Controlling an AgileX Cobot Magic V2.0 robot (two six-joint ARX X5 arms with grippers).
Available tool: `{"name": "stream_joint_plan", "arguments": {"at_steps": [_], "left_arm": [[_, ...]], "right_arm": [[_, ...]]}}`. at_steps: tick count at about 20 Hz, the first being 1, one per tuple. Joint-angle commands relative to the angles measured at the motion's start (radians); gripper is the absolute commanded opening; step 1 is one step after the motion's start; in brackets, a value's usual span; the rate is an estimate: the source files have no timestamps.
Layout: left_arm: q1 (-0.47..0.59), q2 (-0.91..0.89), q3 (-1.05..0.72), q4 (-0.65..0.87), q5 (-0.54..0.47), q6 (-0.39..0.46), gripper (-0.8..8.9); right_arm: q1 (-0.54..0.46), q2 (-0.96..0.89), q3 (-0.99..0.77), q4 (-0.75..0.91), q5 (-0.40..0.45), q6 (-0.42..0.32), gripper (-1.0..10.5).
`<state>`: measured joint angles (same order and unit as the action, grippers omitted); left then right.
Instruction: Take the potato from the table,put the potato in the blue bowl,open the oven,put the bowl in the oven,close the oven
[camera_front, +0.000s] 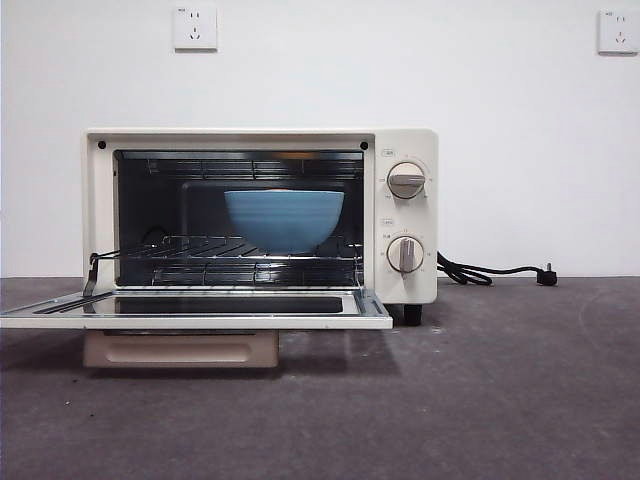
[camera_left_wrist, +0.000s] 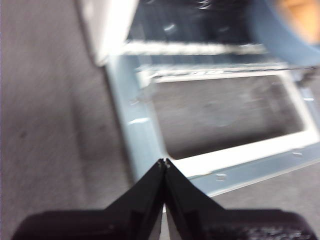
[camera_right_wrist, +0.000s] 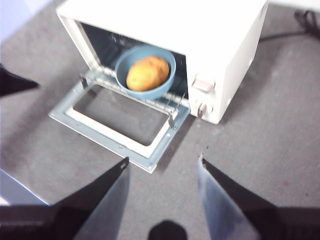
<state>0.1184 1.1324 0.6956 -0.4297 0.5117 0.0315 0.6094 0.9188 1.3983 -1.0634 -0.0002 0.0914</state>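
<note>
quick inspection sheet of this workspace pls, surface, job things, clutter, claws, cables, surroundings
surface: dark grey table, bare in front of the oven
job's things: oven with its door folded down flat; blue bowl on the rack inside; potato in the bowl
clutter: nothing seen
claws: left claw shut, empty, near the door's outer corner; right claw open, empty, back from the oven
cables: black cord lying unplugged to the oven's right
surroundings: white wall with two sockets

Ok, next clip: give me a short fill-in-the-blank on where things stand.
1. The potato lies in the blue ____.
2. The bowl sits on the rack inside the ____.
3. The oven door is ____.
4. The left tool is shut; the right tool is ____.

Missing words: bowl; oven; open; open
</note>
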Motion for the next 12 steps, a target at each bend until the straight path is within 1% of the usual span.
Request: {"name": "stream_joint_plan", "arguments": {"at_steps": [1, 5, 9, 12], "left_arm": [[0.024, 0.086, -0.009, 0.056, 0.015, 0.029, -0.09], [0.027, 0.209, -0.009, 0.149, 0.016, 0.045, -0.09], [0.027, 0.28, -0.009, 0.172, 0.026, 0.052, -0.09], [0.027, 0.331, -0.009, 0.19, 0.051, 0.051, -0.09]], "right_arm": [[0.001, -0.028, -0.001, -0.005, 0.0, -0.007, 2.2], [0.002, -0.045, -0.001, -0.031, 0.0, -0.004, 2.2], [0.002, -0.045, -0.001, -0.037, 0.001, -0.003, 2.2], [0.002, -0.044, -0.001, -0.037, 0.001, -0.002, 2.2]]}}
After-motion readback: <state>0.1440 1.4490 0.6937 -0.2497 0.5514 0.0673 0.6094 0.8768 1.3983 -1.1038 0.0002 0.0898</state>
